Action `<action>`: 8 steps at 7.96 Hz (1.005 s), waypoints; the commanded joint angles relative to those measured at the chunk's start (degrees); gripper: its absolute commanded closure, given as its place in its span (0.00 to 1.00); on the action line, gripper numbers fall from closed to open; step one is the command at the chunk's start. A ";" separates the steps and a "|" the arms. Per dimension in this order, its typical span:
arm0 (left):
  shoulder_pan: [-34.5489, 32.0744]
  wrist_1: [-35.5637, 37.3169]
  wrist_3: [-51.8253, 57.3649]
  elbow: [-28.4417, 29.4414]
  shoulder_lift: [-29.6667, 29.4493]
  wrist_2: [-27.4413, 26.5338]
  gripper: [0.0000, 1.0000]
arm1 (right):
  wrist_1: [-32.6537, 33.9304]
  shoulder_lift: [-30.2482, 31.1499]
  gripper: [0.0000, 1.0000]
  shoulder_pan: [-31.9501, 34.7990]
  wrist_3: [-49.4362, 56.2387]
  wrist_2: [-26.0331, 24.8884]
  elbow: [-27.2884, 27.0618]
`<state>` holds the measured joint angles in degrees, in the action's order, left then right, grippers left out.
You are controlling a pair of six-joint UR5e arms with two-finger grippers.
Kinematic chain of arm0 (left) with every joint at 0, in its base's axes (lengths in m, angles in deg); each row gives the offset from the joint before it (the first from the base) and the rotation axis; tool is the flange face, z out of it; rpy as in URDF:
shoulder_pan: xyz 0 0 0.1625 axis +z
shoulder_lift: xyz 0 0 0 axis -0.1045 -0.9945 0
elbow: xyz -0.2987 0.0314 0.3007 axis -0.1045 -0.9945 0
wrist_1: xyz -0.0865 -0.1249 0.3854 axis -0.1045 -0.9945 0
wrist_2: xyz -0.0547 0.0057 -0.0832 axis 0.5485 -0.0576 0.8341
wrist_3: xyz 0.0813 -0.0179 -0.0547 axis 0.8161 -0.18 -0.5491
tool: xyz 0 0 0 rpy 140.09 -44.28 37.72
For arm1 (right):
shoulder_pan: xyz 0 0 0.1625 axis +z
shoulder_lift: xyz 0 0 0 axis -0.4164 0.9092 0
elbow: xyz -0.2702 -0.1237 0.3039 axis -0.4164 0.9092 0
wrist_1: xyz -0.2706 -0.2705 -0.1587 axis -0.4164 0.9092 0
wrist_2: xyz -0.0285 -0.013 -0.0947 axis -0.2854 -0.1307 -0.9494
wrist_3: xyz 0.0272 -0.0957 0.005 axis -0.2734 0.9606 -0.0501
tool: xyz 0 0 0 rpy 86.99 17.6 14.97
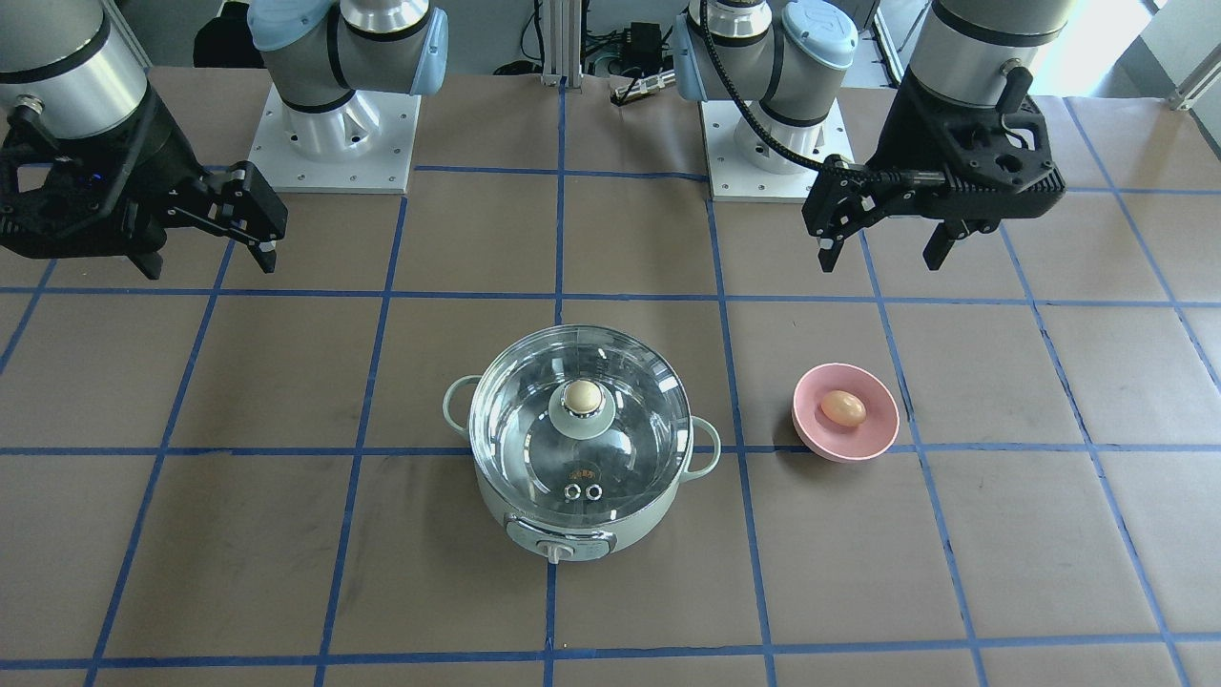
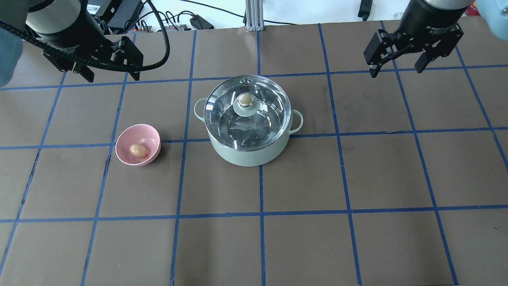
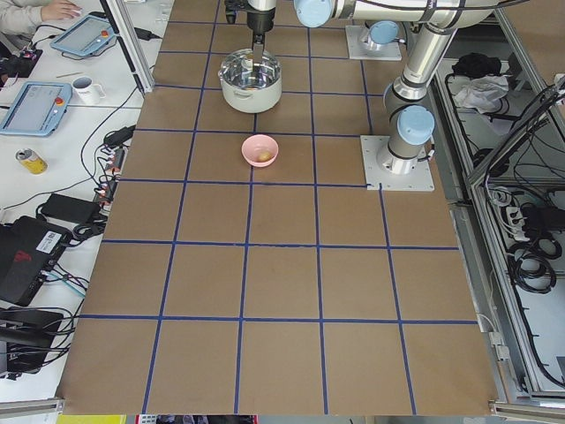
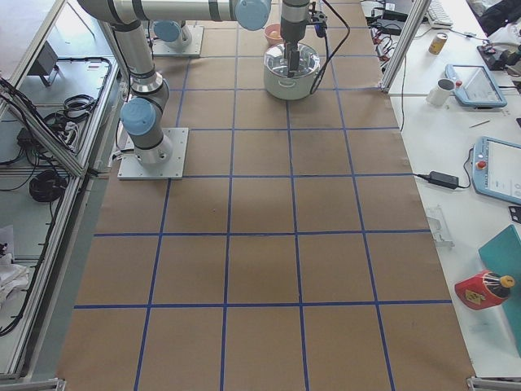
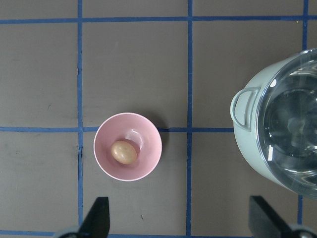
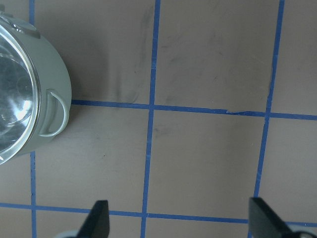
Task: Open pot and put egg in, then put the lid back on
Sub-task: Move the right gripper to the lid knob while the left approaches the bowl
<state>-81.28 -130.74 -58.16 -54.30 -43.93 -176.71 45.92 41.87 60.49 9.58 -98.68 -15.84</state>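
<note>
The pale green pot (image 2: 248, 153) stands mid-table with the clear glass lid (image 2: 264, 117) closed on it, its beige knob (image 2: 245, 99) upright. The tan egg (image 2: 137, 150) lies in a pink bowl (image 2: 150, 134) to the pot's left in the overhead view. My left gripper (image 2: 112, 75) is open and empty, hovering behind the bowl; its wrist view shows the egg (image 5: 124, 151) and the pot's handle (image 5: 242, 109) below. My right gripper (image 2: 397, 68) is open and empty, high at the far right, well away from the pot (image 6: 47, 89).
The table is brown paper with blue tape grid lines (image 2: 260, 214). The arm bases (image 1: 334, 134) sit on white plates at the robot's side. Operator benches with tablets and a mug (image 3: 86, 88) lie beyond the table's far edge.
</note>
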 commanded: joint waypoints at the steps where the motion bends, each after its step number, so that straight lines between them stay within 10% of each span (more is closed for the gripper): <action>1: 0.00 -0.07 0.06 0.04 0.02 -0.11 0.00 | -0.19 -0.06 0.00 -0.28 0.02 -0.49 -0.01; 8: 8.94 -1.38 3.06 -6.88 -1.12 -0.55 0.00 | 5.48 -2.77 0.00 12.07 -7.51 -2.07 0.79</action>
<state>-76.28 -131.52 -54.79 -57.12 -44.81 -177.24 46.51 40.91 65.37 6.50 -101.02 -15.24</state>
